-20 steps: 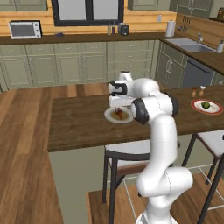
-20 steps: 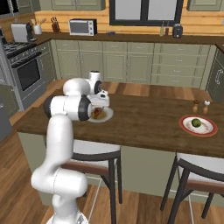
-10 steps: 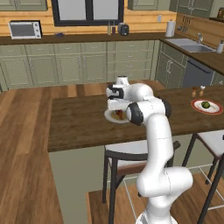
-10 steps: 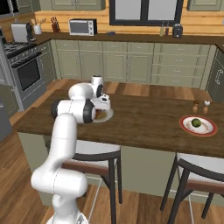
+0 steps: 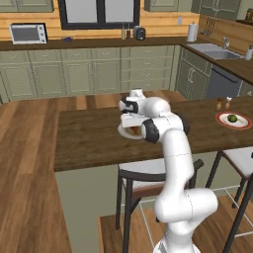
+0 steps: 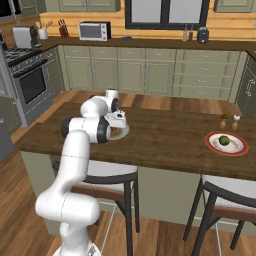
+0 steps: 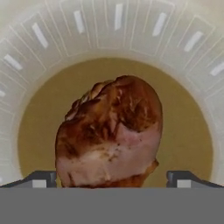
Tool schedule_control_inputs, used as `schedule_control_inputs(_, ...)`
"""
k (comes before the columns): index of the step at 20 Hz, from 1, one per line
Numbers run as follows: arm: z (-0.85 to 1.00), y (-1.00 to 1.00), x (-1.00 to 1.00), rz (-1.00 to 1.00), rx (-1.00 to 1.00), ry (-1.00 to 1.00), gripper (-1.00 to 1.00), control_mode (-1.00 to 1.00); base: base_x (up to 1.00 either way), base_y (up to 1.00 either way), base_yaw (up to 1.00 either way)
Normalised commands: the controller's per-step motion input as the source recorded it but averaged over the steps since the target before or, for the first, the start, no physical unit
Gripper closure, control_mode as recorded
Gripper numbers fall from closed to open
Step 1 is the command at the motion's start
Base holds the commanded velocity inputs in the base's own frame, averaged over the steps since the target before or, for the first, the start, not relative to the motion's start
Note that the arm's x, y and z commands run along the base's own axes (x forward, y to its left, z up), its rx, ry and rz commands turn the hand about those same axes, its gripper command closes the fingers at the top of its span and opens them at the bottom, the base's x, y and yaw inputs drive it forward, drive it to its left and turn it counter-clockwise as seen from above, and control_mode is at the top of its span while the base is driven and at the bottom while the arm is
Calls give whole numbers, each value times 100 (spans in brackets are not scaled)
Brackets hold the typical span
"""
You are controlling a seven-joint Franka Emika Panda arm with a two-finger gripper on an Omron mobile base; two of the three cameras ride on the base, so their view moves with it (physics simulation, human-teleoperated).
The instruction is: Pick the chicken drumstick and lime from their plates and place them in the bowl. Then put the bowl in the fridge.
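The chicken drumstick [image 7: 111, 131], a reddish-brown lump, lies in the middle of a white plate [image 7: 118, 30] with a tan centre. My gripper [image 7: 111, 179] is open right over it, one fingertip on each side of the meat, not touching it. From the base, the gripper [image 5: 130, 120] [image 6: 119, 120] hangs low over that plate [image 5: 122, 131] [image 6: 122, 133] on the wooden island. The lime [image 5: 232, 118] [image 6: 224, 140] rests on a red-rimmed plate [image 5: 222, 121] [image 6: 239, 150] at the island's right end. The bowl and the fridge are out of view.
Two small shakers [image 5: 223, 103] [image 6: 229, 121] stand behind the lime's plate. Stools [image 5: 148, 173] [image 6: 225, 197] sit under the island's near edge. A stove [image 6: 27, 82] is at far left, a sink counter [image 5: 217, 52] at back right.
The arm has folded in and the hand has come down closer over the drumstick's plate. The jaws have stayed wide open.
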Motion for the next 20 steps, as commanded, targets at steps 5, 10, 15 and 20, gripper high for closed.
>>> schedule_control_inputs(5, -18, 6, -1, 0, 0, 0, 100, -100, 0, 0, 0)
schedule_control_inputs(10, 1, 2, -28, 0, 0, -4, 100, -100, 0, 0, 0)
schedule_control_inputs(15, 21, 0, -96, 0, 0, -22, 100, -100, 0, 0, 0)
schedule_control_inputs(20, 87, 0, -100, 1, 5, -23, 100, -100, 0, 0, 0)
